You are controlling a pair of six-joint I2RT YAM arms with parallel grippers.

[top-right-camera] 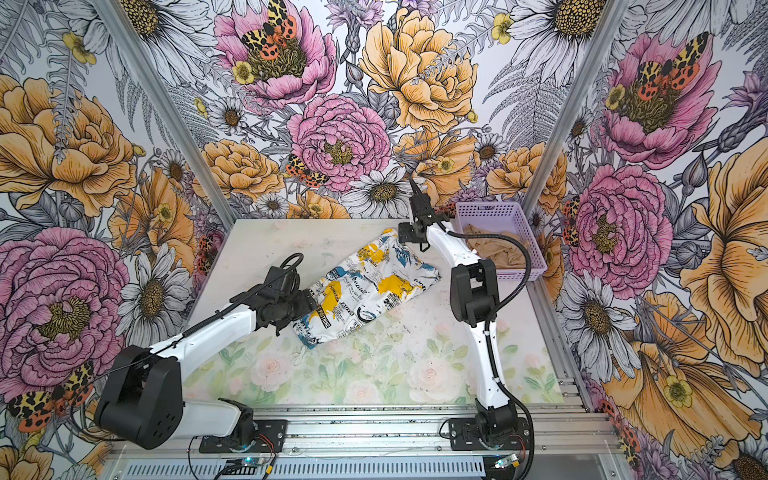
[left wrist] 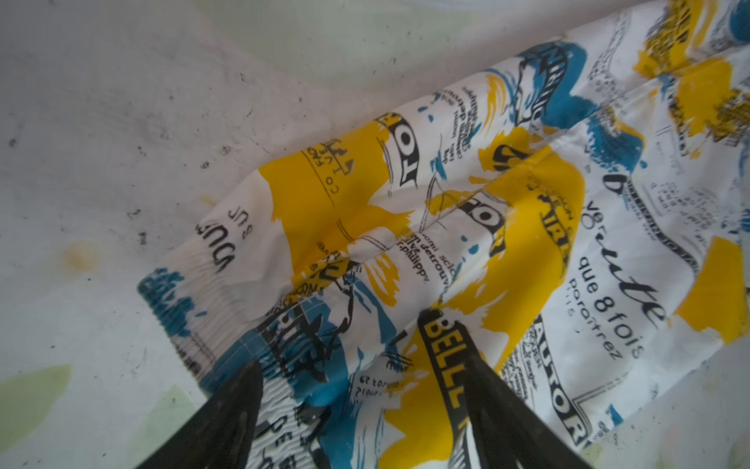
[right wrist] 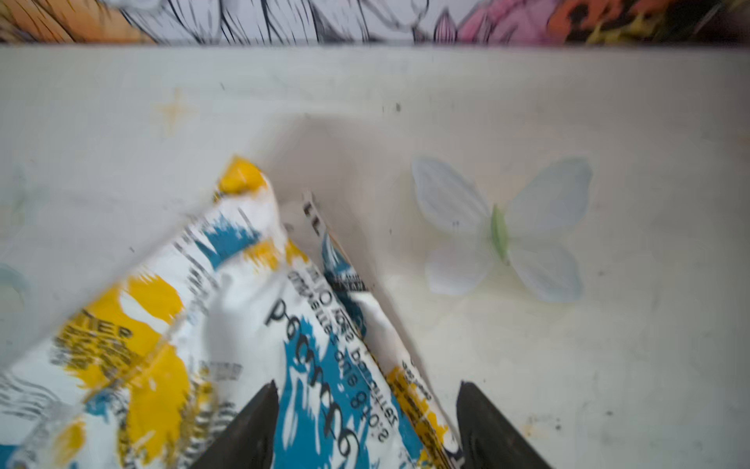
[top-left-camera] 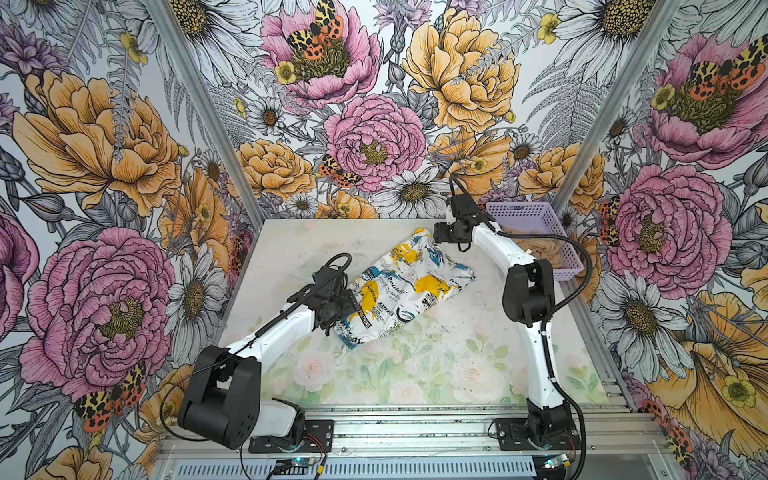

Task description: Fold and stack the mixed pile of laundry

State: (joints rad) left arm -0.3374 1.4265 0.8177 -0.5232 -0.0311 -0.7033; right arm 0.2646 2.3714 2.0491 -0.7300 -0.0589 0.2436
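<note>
Right now your print garment [top-left-camera: 409,282] [top-right-camera: 374,282] lies on the table [top-left-camera: 415,365] [top-right-camera: 374,370], around the middle and toward the back. It is a long, rumpled shape running slantwise from near-left to far-right. The tan garment [top-left-camera: 540,249] [top-right-camera: 494,247] is apart from it, bunched inside the basket [top-left-camera: 519,206] [top-right-camera: 490,206] at the table's far right corner.

Your left gripper [top-left-camera: 347,308] [top-right-camera: 305,305] sits at the near-left end of the print garment. In the left wrist view its jaws are spread wide [left wrist: 341,345], and the cloth [left wrist: 446,223] runs flat beneath and between the two fingers [left wrist: 479,390]. A gathered, elastic-looking hem lies by one finger. The jaws pinch nothing that you can see, so read it as open and empty, low over the fabric.

Your right gripper [top-left-camera: 438,239] [top-right-camera: 403,237] is at the opposite, far end of the same garment, just beside the basket. In the right wrist view its jaws also stand apart [right wrist: 367,385]. A folded edge of the cloth [right wrist: 203,325] passes between the fingers [right wrist: 491,430] without being clamped. That picture is blurred, so you cannot tell whether the tips touch the fabric. A pale butterfly [right wrist: 503,231] printed on the table shows just past that end of the cloth.
</note>
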